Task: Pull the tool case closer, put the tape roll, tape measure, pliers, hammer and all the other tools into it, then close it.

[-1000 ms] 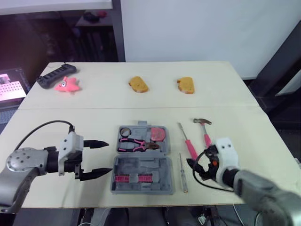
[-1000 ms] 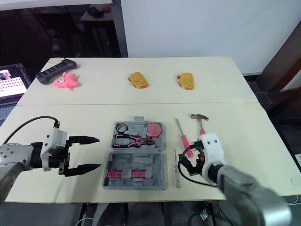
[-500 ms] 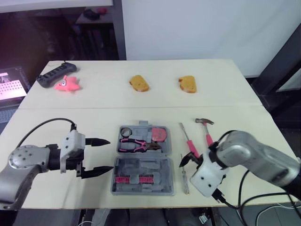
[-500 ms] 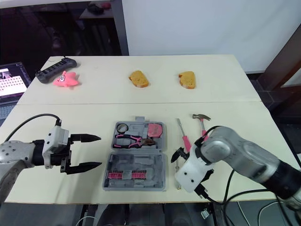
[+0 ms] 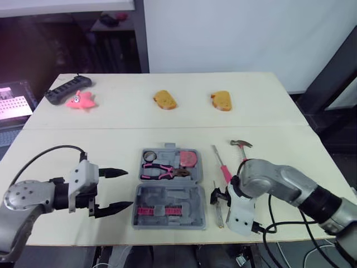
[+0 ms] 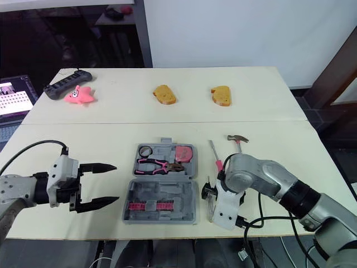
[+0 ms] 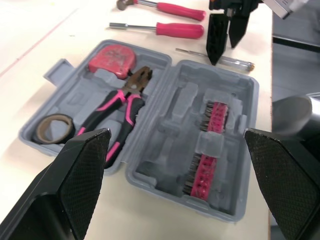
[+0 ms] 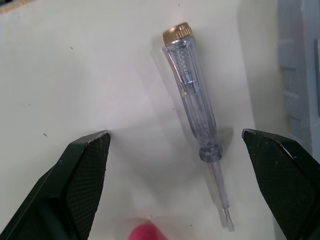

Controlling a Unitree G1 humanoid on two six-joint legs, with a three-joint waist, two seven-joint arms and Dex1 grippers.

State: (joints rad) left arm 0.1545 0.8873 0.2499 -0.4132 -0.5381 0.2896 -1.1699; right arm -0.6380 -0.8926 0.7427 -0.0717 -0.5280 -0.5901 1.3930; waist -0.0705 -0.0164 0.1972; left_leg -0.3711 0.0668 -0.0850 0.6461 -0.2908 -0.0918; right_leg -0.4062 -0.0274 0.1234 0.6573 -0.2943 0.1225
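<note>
While the right claw (image 5: 221, 196) points down at the cream table (image 5: 111, 117) with its two black fingers spread wide, the slim clear-handled tester screwdriver with a gold cap (image 8: 192, 95) lies flat between them, touching neither. Its cap end points to the table's near edge. Just to its left sits the open grey plastic tool case (image 5: 187, 196), near half toward the robot. The far half holds the pink-and-black pliers (image 5: 159, 170), the red tape measure (image 5: 188, 158) and the dark tape roll (image 5: 149, 156). Beyond the claw, the pink-handled screwdriver (image 5: 222, 166) and the pink-handled hammer (image 5: 242, 151) lie on the table, outside the case. The left claw (image 5: 129, 188) hovers wide open, holding nothing, just left of the case.
</note>
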